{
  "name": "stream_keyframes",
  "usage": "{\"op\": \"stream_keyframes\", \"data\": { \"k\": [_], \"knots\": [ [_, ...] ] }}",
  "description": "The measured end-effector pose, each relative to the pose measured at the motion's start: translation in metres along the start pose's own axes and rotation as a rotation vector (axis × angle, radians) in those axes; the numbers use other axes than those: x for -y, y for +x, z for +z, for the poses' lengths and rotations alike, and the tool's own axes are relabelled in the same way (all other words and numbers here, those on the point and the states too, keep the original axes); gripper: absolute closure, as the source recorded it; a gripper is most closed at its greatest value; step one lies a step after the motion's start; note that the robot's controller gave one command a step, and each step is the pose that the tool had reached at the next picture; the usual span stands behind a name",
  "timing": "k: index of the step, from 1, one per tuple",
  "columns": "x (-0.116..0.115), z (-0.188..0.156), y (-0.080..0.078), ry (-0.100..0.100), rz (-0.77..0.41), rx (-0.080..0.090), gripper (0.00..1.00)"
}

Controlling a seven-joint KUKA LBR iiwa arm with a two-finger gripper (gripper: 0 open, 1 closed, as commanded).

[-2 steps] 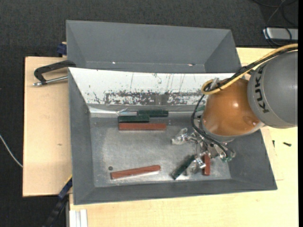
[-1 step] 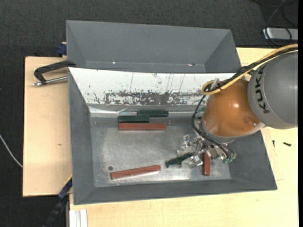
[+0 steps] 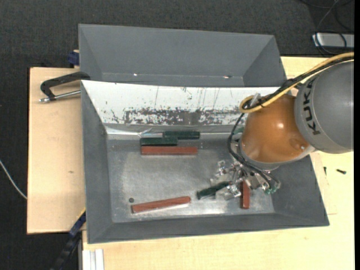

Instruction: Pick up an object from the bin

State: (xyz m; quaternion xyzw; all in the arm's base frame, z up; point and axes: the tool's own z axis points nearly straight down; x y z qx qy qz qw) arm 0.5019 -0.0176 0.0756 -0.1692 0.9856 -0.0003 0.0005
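Red-brown and slim, a long stick (image 3: 161, 205) lies closest, along the near wall of the grey metal bin (image 3: 95, 173). Its long axis runs almost side to side, and it is well apart from the gripper, off toward the left of the view. Further right and a little deeper lies a short red-brown stick (image 3: 245, 196). It points roughly from near to far and sits just at the near edge of the gripper (image 3: 243, 184), perhaps touching it (the contact itself is hard to make out). Just beside it on the left a dark green piece (image 3: 209, 193) lies at a slant, closer to side to side than to near-far, its right end running in under the gripper's metal parts. The gripper hangs low over these two, under the arm's orange cover (image 3: 273, 134). Whether it is released or clenched cannot be told, and nothing can be seen grasped in it. As a judgement, the pick turns on these two crossing axes: the short stick would want a closing direction across the bin, the green piece one from near to far, and each lies close enough to get in the way of the other. Farther back, clear of all this, a red-brown bar (image 3: 169, 149) lies side to side. A dark green bar (image 3: 181, 134) lies just behind it against the far wall.
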Motion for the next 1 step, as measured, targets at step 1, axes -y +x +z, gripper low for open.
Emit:
{"op": "stream_keyframes", "data": {
  "k": [1],
  "knots": [
    [0.0038,-0.1551,-0.0329,0.001,-0.066,0.007,1.0]
  ]
}}
